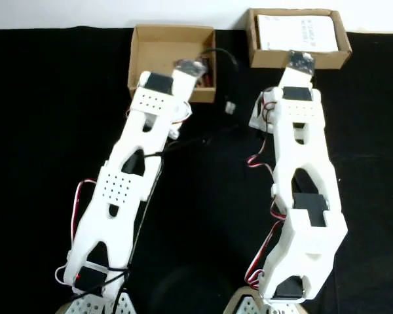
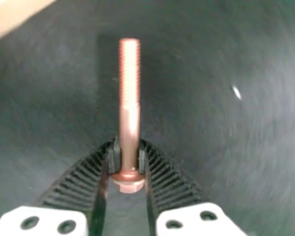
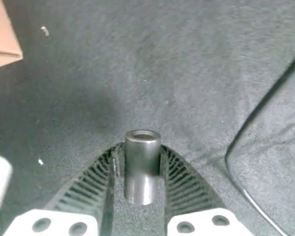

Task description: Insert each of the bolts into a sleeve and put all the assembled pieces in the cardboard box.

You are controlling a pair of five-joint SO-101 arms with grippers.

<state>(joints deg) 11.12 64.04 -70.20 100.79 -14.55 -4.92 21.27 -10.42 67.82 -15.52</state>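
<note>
In the left wrist view a copper-coloured bolt (image 2: 129,108) stands out from my left gripper (image 2: 128,158), which is shut on its shank just above the hex head; the threaded end points away over the black cloth. My right gripper (image 3: 141,164) is shut on a dark metal sleeve (image 3: 142,164), whose open bore faces the camera. In the high view the left arm's wrist (image 1: 158,91) lies at the near edge of a cardboard box (image 1: 150,40), and the right arm's wrist (image 1: 296,91) lies just before the second box (image 1: 337,39).
The right-hand box holds a printed paper sheet (image 1: 295,33). A black cable (image 1: 223,55) runs from the left box across the cloth, and another cable (image 3: 255,128) curves near the right gripper. A box corner (image 3: 2,34) shows in the right wrist view.
</note>
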